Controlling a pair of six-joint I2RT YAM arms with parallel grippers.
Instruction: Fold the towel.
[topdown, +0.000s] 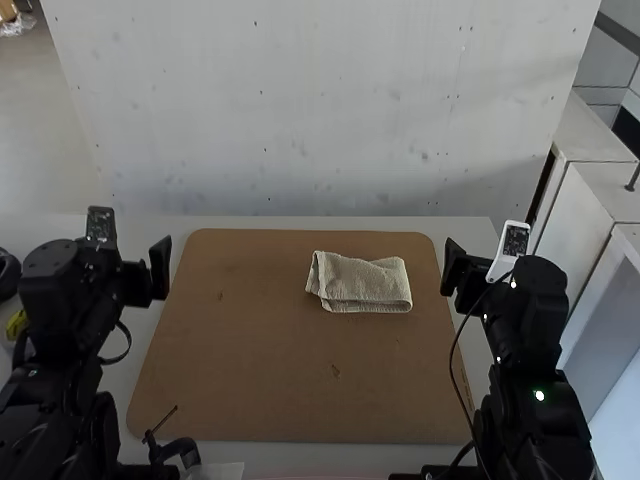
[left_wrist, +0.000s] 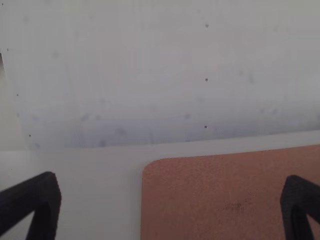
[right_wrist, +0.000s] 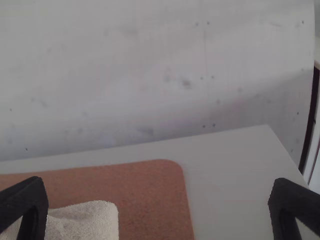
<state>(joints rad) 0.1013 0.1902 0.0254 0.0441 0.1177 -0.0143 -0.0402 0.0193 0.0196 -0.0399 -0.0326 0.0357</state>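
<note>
In the high view my left gripper (topdown: 136, 282) is beside the board's left edge and my right gripper (topdown: 468, 278) beside its right edge, both apart from the towel (topdown: 362, 284). That beige towel lies folded into a small, roughly rectangular bundle toward the back right of the brown board, with layered edges at its left end and front and a slightly rumpled top. In the left wrist view my left gripper (left_wrist: 171, 206) stands open, nothing between its fingers. Wide apart, too, are the fingers of my right gripper (right_wrist: 158, 207); part of the towel (right_wrist: 90, 220) shows near one.
The brown board (topdown: 260, 370) covers much of the pale table (topdown: 460, 234). A light wall panel (topdown: 320, 110) rises behind the table. Near the board's front left corner are a thin dark rod and a black clamp-like part (topdown: 176, 450). White cabinets (topdown: 590, 200) stand at the right.
</note>
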